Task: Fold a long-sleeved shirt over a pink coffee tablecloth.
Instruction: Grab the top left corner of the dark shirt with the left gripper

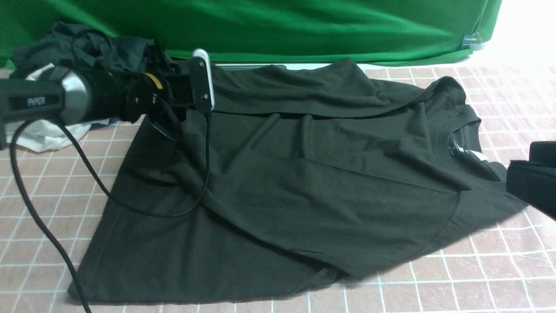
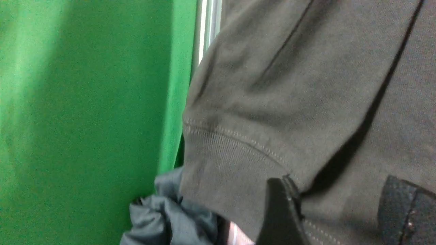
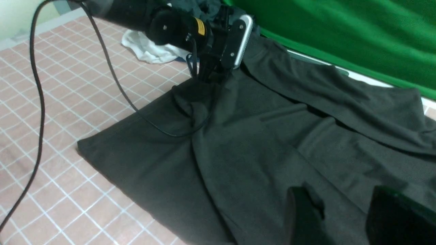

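the long-sleeved shirt (image 1: 304,182) lies spread across the pink coffee tablecloth (image 1: 478,269), collar toward the right, with one sleeve laid along its far edge. the left gripper (image 2: 340,190) sits at that sleeve's cuff (image 2: 231,160), its fingers apart and nothing clamped that i can make out. the right gripper (image 3: 340,200) hangs over the shoulder end, jaws also apart, cloth lying flat beneath them.

what worries me most is the thin cable (image 1: 208,152) drooping from the left wrist. it loops on the shirt, and any sweep of that arm would likely drag the fabric and spoil the fold. the dark bundle (image 1: 87,48) and the white cloth (image 1: 39,139) lie just beside the cuff, so a careless pinch could take them up too. with the cuff loose, the sleeve could slump toward the green backdrop (image 1: 304,26).

as for writing, the left arm's casing reads "piper" (image 1: 37,102). the yellow sticker (image 3: 201,26) on its wrist is too small to read, and so is the white neck label (image 1: 475,156). no chest print shows.
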{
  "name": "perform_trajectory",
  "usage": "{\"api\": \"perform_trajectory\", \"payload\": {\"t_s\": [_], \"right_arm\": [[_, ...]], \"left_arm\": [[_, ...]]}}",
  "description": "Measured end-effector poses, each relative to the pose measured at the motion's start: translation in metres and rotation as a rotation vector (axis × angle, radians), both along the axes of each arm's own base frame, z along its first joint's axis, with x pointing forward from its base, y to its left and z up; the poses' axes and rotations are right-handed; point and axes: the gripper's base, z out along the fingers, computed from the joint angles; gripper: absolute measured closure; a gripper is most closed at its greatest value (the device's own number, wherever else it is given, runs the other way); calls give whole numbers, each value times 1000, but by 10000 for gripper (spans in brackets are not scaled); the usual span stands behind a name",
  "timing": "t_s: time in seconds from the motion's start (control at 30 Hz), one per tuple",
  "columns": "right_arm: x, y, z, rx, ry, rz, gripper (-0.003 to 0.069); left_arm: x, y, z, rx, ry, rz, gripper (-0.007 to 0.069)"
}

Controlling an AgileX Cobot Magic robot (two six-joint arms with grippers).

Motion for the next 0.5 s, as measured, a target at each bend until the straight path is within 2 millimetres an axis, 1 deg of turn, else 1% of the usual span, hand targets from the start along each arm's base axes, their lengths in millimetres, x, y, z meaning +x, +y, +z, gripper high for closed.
{"api": "perform_trajectory", "payload": {"t_s": [0.1, 0.17, 0.23, 0.37, 0.4, 0.43, 0.5], "right_arm": [[0, -1, -1, 6, 20, -13, 397], [0, -1, -1, 16, 33, -21, 397], [0, -1, -1, 29, 43, -28, 397], [0, -1, -1, 47, 56, -38, 397], [0, -1, -1, 48, 57, -39, 397], [0, -1, -1, 52, 60, -41, 397], [0, -1, -1, 59, 67, -45, 397]], "left_arm": [[2, -1, -11, 30, 3, -29, 218], [5, -1, -17, 30, -23, -42, 230], [7, -3, -19, 23, -61, -52, 251], [15, -4, -24, 12, -83, -52, 300], [15, -4, -23, 10, -87, -50, 302], [21, -4, -27, 7, -91, -48, 324], [25, -5, -28, 6, -98, -47, 339]]}}
